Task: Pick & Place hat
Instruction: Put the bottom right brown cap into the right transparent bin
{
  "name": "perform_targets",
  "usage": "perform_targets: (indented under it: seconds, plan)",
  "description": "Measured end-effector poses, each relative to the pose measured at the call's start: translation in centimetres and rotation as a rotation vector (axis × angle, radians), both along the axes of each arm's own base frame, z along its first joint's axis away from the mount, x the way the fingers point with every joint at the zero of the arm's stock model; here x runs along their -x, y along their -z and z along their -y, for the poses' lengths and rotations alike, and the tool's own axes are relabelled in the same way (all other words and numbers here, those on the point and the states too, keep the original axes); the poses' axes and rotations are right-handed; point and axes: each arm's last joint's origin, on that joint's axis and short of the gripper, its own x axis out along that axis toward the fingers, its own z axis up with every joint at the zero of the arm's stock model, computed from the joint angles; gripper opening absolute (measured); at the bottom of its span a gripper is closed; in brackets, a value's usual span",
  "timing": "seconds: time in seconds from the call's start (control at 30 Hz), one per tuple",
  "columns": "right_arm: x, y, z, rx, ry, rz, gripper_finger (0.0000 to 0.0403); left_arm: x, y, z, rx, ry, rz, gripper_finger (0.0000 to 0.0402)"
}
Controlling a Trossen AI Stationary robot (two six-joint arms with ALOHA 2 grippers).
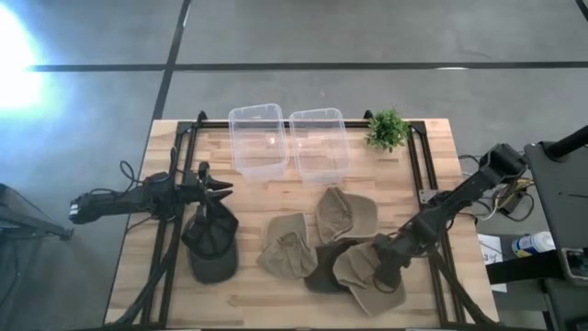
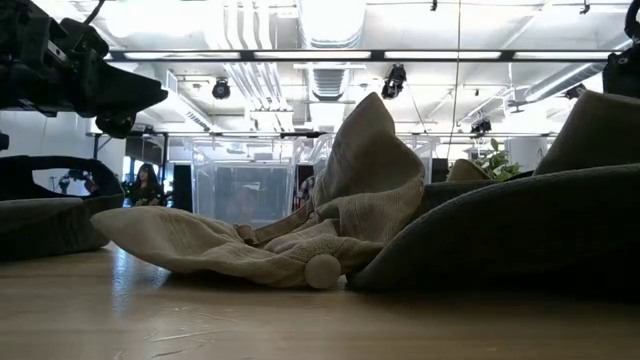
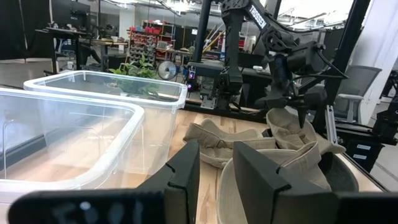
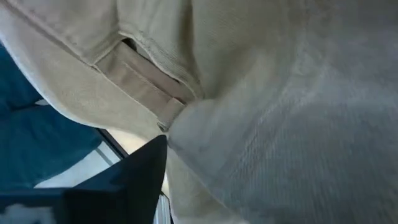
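Several hats lie on the wooden table. A dark hat (image 1: 209,246) rests flat at the left, and my left gripper (image 1: 219,190) hovers open just beyond its far edge, touching nothing. In the left wrist view its fingers (image 3: 189,177) point toward the tan hats. Two tan hats (image 1: 344,213) (image 1: 287,254) and a dark one (image 1: 322,272) lie in the middle. My right gripper (image 1: 391,265) is down on the nearest tan hat (image 1: 366,280), which partly overlaps the dark one. That tan cloth (image 4: 280,124) fills the right wrist view. My right gripper comes at the tan hat from above, pointing down, seen from afar as the right gripper (image 3: 301,106). Bunched cloth beside the strap (image 4: 180,124) sits against one finger (image 4: 140,171) and covers the other. The hat lies on the table and the dark hat.
Two clear plastic bins (image 1: 257,138) (image 1: 319,142) stand at the far side, with a small green plant (image 1: 387,129) to their right. A black frame rail (image 1: 424,156) runs along both sides of the table. Bare wood (image 1: 276,308) shows along the near edge.
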Motion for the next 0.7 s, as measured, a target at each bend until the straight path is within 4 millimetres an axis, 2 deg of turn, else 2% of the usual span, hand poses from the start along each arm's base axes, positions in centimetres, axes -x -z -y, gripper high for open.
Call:
perform_targets:
  seconds: [0.2, 0.47, 0.53, 0.7]
  plan:
    - [0.0, -0.5, -0.1, -0.028, -0.052, 0.024, 0.0153, 0.0, 0.0, 0.0, 0.0, 0.0, 0.0, 0.0092]
    - [1.1, -1.7, 0.4, -0.093, -0.137, 0.018, 0.0028, 0.0, 0.0, 0.0, 0.0, 0.0, 0.0, 0.0092]
    - [1.4, -2.4, 0.6, -0.129, -0.171, 0.043, 0.0016, 0.0, 0.0, 0.0, 0.0, 0.0, 0.0, 0.0092]
    - [2.5, -5.1, 1.8, -0.192, -0.171, 0.118, 0.0014, 0.0, 0.0, 0.0, 0.0, 0.0, 0.0, 0.0092]
